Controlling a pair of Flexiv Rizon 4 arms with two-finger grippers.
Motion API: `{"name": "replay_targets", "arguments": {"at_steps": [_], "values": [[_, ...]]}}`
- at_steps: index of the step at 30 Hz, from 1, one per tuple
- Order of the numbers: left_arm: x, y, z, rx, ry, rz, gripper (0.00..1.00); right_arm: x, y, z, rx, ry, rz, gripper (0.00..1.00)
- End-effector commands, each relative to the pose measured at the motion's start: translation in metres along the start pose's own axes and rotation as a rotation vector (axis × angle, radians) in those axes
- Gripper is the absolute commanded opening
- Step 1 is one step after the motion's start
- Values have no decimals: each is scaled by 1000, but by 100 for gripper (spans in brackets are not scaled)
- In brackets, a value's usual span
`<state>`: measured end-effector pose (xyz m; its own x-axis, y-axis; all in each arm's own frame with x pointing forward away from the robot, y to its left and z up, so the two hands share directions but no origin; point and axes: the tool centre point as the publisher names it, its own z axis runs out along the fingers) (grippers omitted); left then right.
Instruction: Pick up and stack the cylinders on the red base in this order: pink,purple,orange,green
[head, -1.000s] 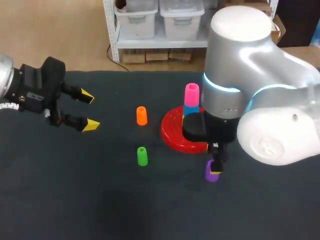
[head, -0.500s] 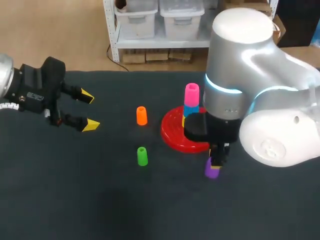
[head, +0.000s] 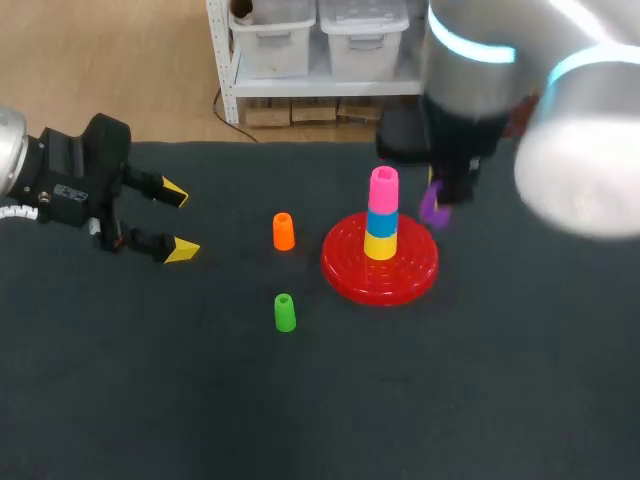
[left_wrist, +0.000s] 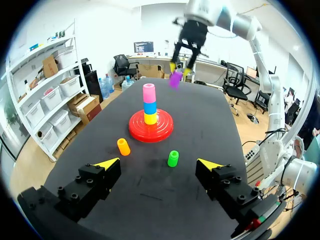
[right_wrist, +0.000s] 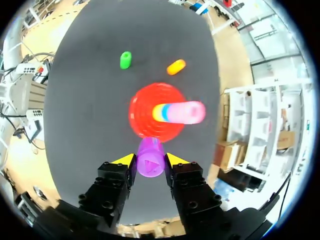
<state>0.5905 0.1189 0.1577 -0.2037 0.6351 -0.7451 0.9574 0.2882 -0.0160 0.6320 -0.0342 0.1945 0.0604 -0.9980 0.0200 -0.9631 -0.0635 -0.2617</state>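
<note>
Height is the point of this pose: the right gripper (right_wrist: 150, 162) is clenched on the purple cylinder (head: 432, 208), a yellow tip on each side. It holds the piece in the air just beside the top of the stack, about level with the pink cylinder (head: 383, 187), likely so it can come over the column without knocking it. Pink sits uppermost on a blue cylinder (head: 381, 223) and a yellow cylinder (head: 380, 246), all upright at the middle of the red base (head: 345, 270), so purple looks due next, with pink's top as its seat. In the right wrist view purple is off to one side of the column, not above it, so a sideways shift and a careful descent seem needed; a skewed approach could topple the stack. The orange cylinder (head: 284, 231) and green cylinder (head: 285, 312) stand upright on the table (head: 300, 420), apart from the base. The left gripper (head: 178, 220) hovers well away, fingers spread with nothing between them, probably parked clear of the working arm
</note>
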Motion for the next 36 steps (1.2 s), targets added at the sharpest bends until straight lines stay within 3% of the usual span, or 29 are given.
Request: {"name": "replay_targets", "arguments": {"at_steps": [1,6,13,27,36], "values": [[2,0,0,-1,-5,3,100,-11,-40,-26,-77,-7,-31,0],[2,0,0,-1,-5,3,100,-31,-61,-20,-140,-23,-105,0],[2,0,0,-1,-5,3,100,-48,-58,-8,-224,-44,-171,0],[2,0,0,-1,-5,3,100,-43,-63,19,-286,-30,-165,0],[2,0,0,-1,-5,3,100,-49,-61,20,-289,-37,-175,0]]}}
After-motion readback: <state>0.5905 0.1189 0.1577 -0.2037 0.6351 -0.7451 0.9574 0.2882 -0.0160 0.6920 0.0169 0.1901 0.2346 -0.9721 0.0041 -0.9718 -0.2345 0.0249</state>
